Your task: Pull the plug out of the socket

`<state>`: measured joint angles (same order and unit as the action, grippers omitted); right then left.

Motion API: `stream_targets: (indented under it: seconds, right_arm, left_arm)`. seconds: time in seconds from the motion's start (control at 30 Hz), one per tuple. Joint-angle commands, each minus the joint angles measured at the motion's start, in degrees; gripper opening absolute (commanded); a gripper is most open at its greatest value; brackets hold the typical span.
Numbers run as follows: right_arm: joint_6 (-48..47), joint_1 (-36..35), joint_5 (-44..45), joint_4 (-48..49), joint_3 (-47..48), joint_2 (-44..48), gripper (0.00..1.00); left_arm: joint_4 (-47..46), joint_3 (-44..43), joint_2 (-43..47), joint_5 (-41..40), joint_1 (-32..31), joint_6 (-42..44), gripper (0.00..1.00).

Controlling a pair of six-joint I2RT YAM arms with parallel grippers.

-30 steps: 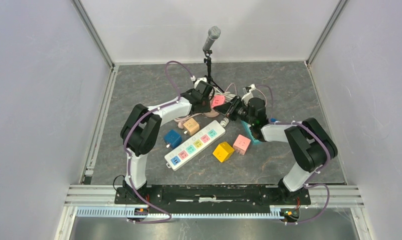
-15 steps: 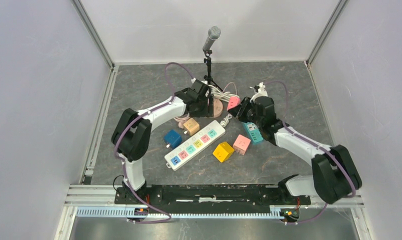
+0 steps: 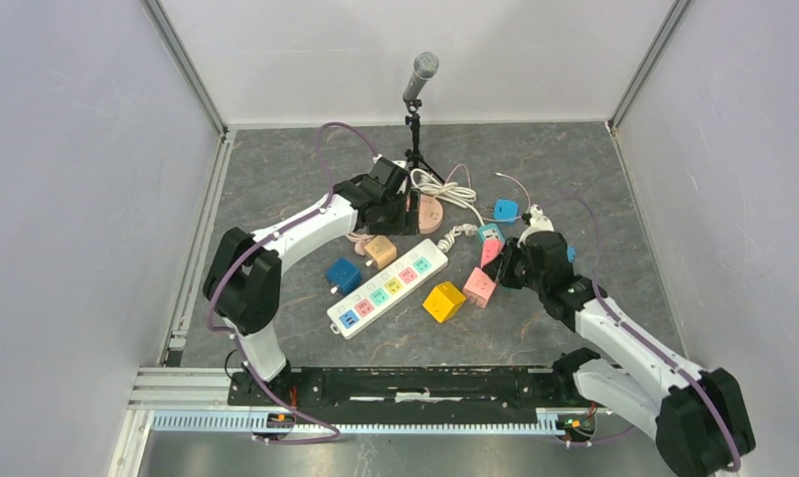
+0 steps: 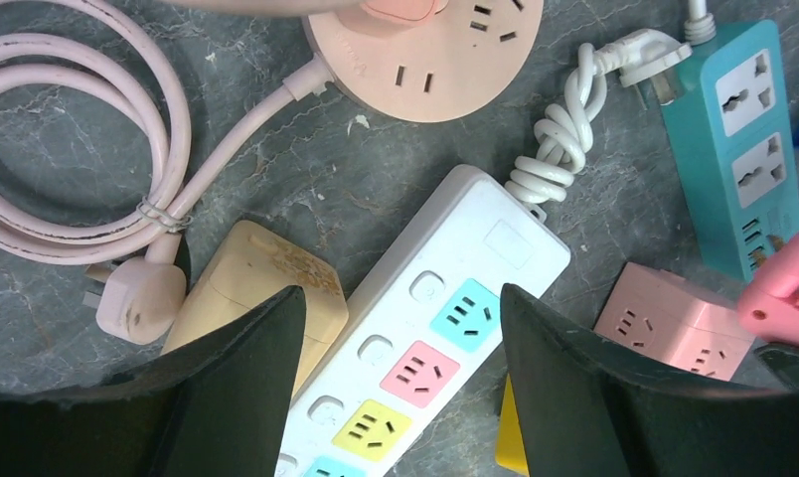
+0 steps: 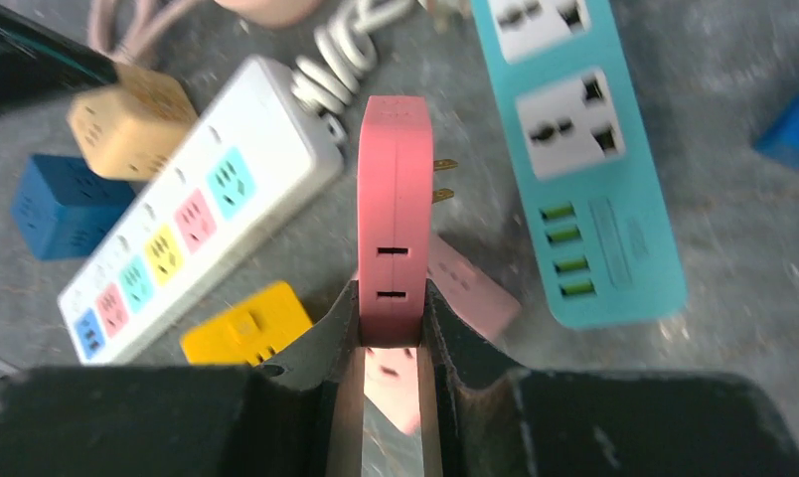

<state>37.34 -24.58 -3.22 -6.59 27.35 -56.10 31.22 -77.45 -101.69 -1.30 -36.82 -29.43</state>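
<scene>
Right hand (image 5: 393,303) clamped on pink plug (image 5: 396,199), prongs (image 5: 443,180) bare, left hand (image 4: 400,308) spread wide, apparently empty

Right gripper (image 5: 393,318) clamps the pink plug (image 5: 396,199) edge-on between both fingers (image 5: 321,343), held clear above the table, its two brass prongs (image 5: 443,179) pointing right (not in any socket). Under it, partly hidden, sits a pink cube (image 5: 475,293); the teal strip (image 5: 574,179) lies to the right, and the white power strip (image 5: 199,214) runs diagonally on the left with its coiled white cable (image 5: 351,45) at the top end. Yellow cube (image 5: 246,333) near the left finger, tan cube (image 5: 132,119) and blue cube (image 5: 58,204) on the far side of the white strip.
</scene>
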Motion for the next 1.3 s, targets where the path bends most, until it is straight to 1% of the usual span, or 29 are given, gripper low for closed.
stream_targets:
  seconds: [0.0, 0.13, 0.37, 0.47, 0.53, 0.63, 0.7, 0.87, 0.93, 1.07, 1.27]
  right_arm:
    - [-1.4, 0.2, 2.6, -8.3, -3.9, 6.5, 0.0]
    - [0.0, 0.3, 2.9, -11.8, -6.8, 12.2, 0.0]
    - [0.8, 0.3, 5.1, -18.5, -8.8, 17.3, 0.0]
    - [1.0, 0.3, 3.5, -20.2, -10.5, 18.4, 0.0]
    - [1.5, 0.3, 0.7, -20.6, -11.9, 19.2, 0.0]
    - [3.0, 0.3, -0.9, -20.1, -14.2, 20.9, 0.03]
    - [4.3, 0.2, 0.4, -20.1, -15.3, 21.4, 0.07]
    - [6.2, 0.3, 0.1, -20.7, -14.9, 23.9, 0.07]
    - [5.1, 0.3, 0.0, -21.4, -13.8, 25.1, 0.06]
    - [2.3, 0.3, -1.5, -23.6, -11.0, 25.7, 0.0]
    - [0.7, 0.2, -1.7, -27.3, -9.4, 24.2, 0.0]
  left_arm:
    - [-2.1, -0.1, 4.7, 0.9, 0.3, 3.7, 0.79]
    - [-5.0, 0.9, 7.1, 1.0, 0.2, 4.0, 0.79]
    - [-9.5, 4.1, 10.5, 0.7, 0.3, 4.1, 0.8]
    - [-10.7, 5.3, 11.3, -0.1, 0.2, 4.3, 0.8]
    - [-11.3, 5.8, 11.6, -0.6, 0.3, 4.3, 0.8]
    - [-12.5, 6.1, 11.6, -0.7, 0.3, 4.2, 0.81]
    - [-13.0, 6.0, 11.3, -0.5, 0.3, 4.1, 0.81]
    - [-13.5, 6.1, 11.2, -0.5, 0.3, 3.9, 0.81]
    - [-13.6, 6.2, 11.2, -0.7, 0.3, 4.0, 0.81]
    - [-13.7, 6.2, 10.8, -0.6, 0.3, 4.0, 0.81]
    - [-14.0, 6.4, 10.7, -0.5, 0.3, 3.9, 0.81]
